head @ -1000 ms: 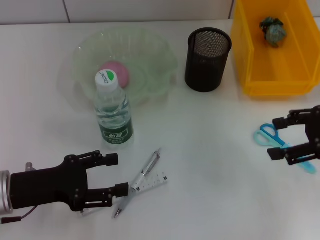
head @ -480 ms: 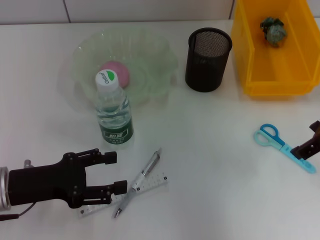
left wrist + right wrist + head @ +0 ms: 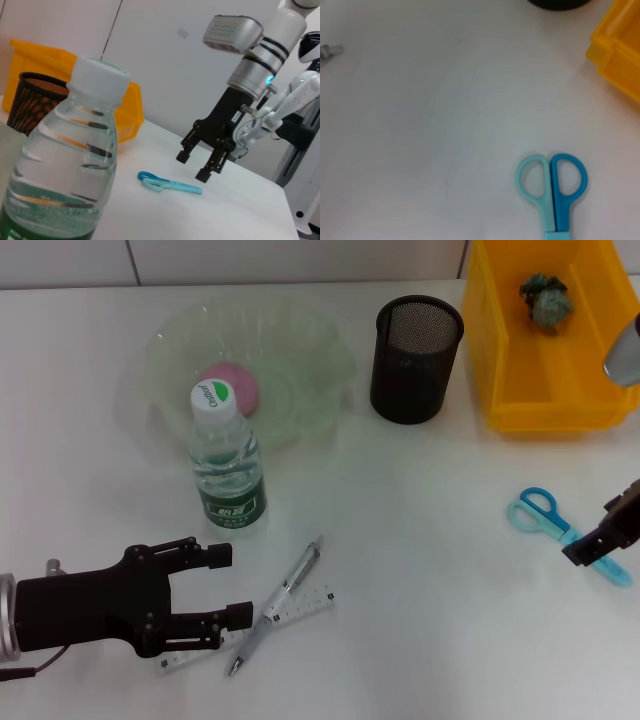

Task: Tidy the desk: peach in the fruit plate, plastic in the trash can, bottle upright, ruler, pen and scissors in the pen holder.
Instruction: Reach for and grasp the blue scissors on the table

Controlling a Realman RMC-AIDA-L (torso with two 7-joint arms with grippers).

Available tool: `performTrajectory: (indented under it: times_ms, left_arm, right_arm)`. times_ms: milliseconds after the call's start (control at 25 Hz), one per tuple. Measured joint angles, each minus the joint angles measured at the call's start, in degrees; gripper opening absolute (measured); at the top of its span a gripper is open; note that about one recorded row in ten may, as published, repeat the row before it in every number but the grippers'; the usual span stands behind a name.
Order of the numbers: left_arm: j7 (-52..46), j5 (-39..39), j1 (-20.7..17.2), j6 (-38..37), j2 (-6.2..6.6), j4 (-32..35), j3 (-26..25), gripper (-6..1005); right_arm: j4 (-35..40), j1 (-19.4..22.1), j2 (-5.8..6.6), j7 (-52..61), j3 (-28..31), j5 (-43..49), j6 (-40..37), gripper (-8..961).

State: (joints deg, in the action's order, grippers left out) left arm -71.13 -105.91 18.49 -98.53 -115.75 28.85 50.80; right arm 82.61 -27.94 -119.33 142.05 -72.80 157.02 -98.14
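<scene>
The pink peach (image 3: pixel 230 386) lies in the pale-green fruit plate (image 3: pixel 330 360). In front of the plate the bottle (image 3: pixel 228 475) (image 3: pixel 65 175) stands upright. The pen (image 3: pixel 283 596) lies crossed over the clear ruler (image 3: pixel 308 604). My left gripper (image 3: pixel 230 586) is open just left of them, low over the desk (image 3: pixel 420 540). The blue scissors (image 3: pixel 555 525) (image 3: pixel 170 184) (image 3: pixel 552 185) lie flat at the right. My right gripper (image 3: pixel 192 166) hangs open above their blade end. The black pen holder (image 3: pixel 415 358) stands beside the yellow trash can (image 3: pixel 560 400), which holds the plastic (image 3: pixel 546 302).
The trash can (image 3: pixel 620 50) and pen holder stand at the back right, the plate at the back left. A white wall runs behind the desk. Bare tabletop lies between the pen and the scissors.
My right gripper has drawn back to the right and down, so only part of it shows at the head view's edge. The left gripper has stayed still. The scissors have not moved.
</scene>
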Motion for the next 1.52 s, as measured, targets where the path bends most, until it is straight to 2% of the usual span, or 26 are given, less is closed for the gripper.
performTrajectory:
  times_ms: [440, 680, 880, 1320, 1520]
  left_arm:
    - [0.0, 0.0, 0.0, 0.4, -0.16, -0.1, 0.0, 844]
    - [-0.1, -1.3, 0.3, 0.7, -0.6, -0.1, -0.3, 844]
    - [-0.2, -1.4, 0.4, 0.8, -0.61, 0.0, -0.2, 843]
    - [-0.1, -1.5, 0.3, 0.8, -0.84, 0.0, -0.1, 843]
    - [-0.2, -1.5, 0.4, 0.8, -0.89, 0.0, -0.1, 843]
  right_arm:
    - [-6.0, -1.7, 0.12, -1.9, -2.5, 1.3, 5.0, 818]
    - [-7.4, -1.7, 0.07, -2.6, -3.9, 1.3, 6.0, 622]
    - [-8.1, -1.5, 0.07, -3.0, -4.6, 1.3, 6.7, 386]
    - [-9.1, -1.6, 0.07, -3.2, -4.6, 1.3, 7.8, 318]
    - [-9.4, -1.7, 0.07, -3.2, -4.7, 1.4, 8.1, 317]
